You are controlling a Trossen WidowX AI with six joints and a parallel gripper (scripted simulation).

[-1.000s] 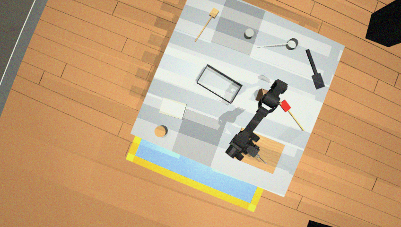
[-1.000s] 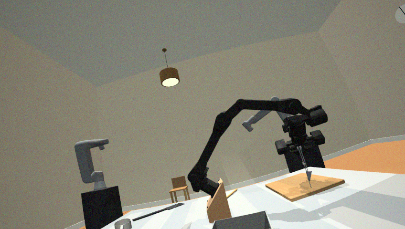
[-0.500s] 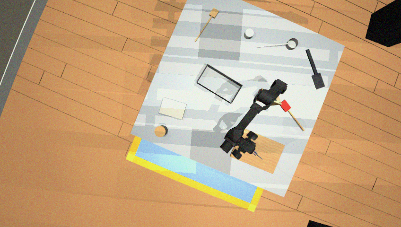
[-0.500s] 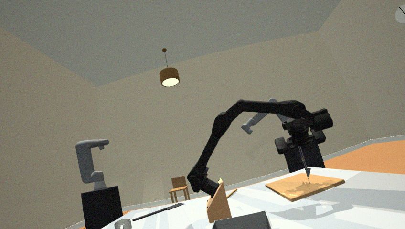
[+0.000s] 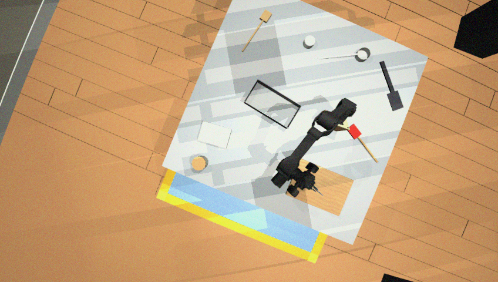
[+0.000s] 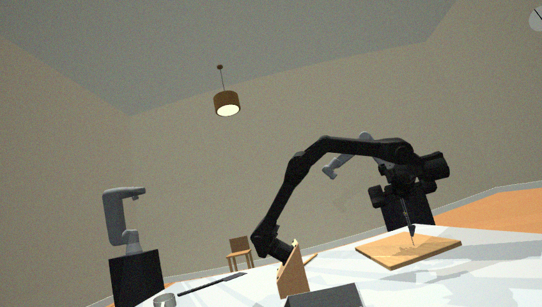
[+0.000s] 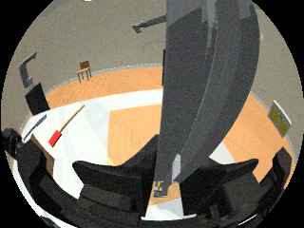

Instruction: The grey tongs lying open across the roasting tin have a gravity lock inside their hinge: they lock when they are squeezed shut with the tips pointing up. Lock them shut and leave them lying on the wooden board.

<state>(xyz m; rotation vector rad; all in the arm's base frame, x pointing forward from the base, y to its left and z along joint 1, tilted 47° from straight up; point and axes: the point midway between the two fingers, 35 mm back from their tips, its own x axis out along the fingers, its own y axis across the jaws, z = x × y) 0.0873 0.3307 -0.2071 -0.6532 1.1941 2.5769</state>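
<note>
The grey tongs (image 5: 317,189) (image 6: 405,213) (image 7: 204,95) are held over the wooden board (image 5: 335,201) (image 6: 380,255) (image 7: 128,128). Their long arms look close together in the wrist view, where they fill the middle and pass close to the camera. In the exterior view they slant steeply, with a thin lower end close to the board; contact is unclear. Whether they are locked cannot be seen. My gripper (image 5: 311,184) (image 7: 166,139) is shut on the tongs and points down over the board. The roasting tin (image 5: 265,116) (image 6: 323,296) stands apart, with nothing across it.
A red-headed spatula (image 5: 355,131) (image 7: 55,139) lies beside the arm's base. A black spatula (image 5: 394,100) (image 6: 234,276), a ladle (image 5: 362,54) and a white cup (image 5: 309,41) lie farther off. A white block (image 5: 214,134) and a round tan piece (image 5: 198,163) are at the left.
</note>
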